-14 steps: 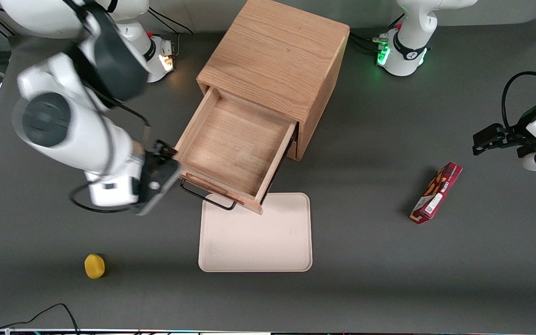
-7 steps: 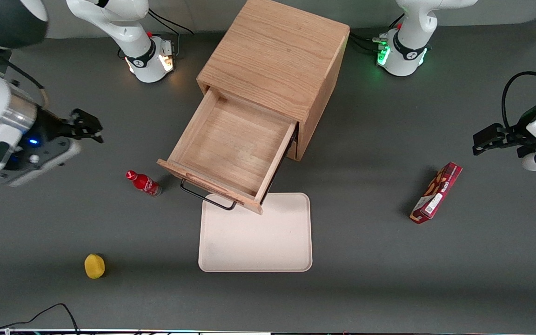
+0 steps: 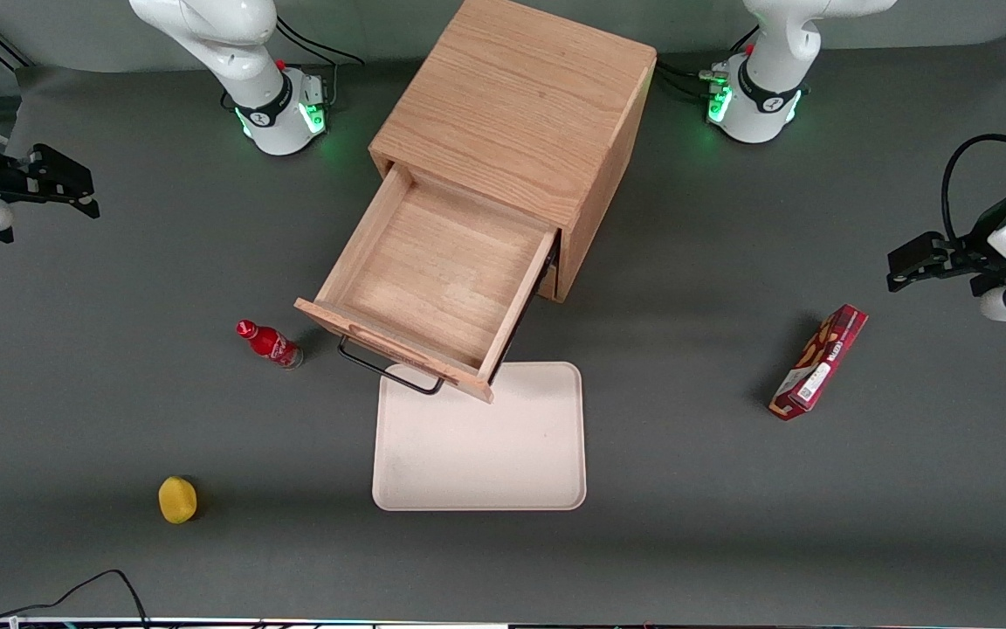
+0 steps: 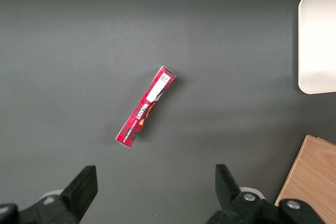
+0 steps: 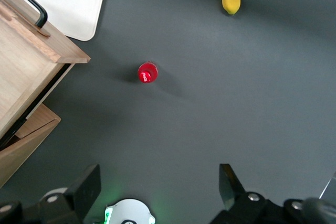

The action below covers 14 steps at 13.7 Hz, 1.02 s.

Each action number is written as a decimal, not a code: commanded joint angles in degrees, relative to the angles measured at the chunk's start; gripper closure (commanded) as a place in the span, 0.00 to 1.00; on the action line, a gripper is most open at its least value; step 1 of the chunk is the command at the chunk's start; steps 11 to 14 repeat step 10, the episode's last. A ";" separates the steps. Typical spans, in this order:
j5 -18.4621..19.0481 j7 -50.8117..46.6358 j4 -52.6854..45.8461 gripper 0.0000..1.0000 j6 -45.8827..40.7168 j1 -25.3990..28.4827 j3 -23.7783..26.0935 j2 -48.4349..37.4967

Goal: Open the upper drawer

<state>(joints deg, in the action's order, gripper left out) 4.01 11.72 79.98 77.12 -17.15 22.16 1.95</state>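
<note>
The light-brown wooden upper drawer (image 3: 437, 284) stands pulled well out of the oak cabinet (image 3: 516, 105), its bare interior showing and its long black bar handle (image 3: 385, 367) overhanging the rim of the cream rectangular tray (image 3: 481, 441) that lies on the desk in front of the cabinet. Judged from this, the opening is done. The right arm's gripper (image 3: 53, 183) hangs high over the working arm's end of the desk, well apart from the drawer, fingers (image 5: 86, 184) spread wide and holding nothing, which reads as a parked pose that leaves the drawer reachable. A small red bottle (image 3: 269, 343) stands upright just beside the drawer's front corner, near but apart from the handle. A yellow rounded object (image 3: 177, 500) sits nearer the front camera, toward the desk's front edge. A red rectangular snack box (image 3: 818, 362) lies flat toward the parked arm's end of the desk.
</note>
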 commanded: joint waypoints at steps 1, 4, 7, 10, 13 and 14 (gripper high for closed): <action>-3.66 -4.75 6.67 0.00 3.74 -2.62 -0.01 -4.41; -3.66 -7.86 6.86 0.00 3.83 -1.93 -0.62 -3.79; -3.75 -8.29 6.94 0.00 1.91 13.85 -15.96 -4.23; -3.93 -8.03 6.77 0.00 1.11 15.48 -17.24 -4.32; -3.93 -8.03 6.77 0.00 1.11 15.48 -17.24 -4.32; -3.93 -8.03 6.77 0.00 1.11 15.48 -17.24 -4.32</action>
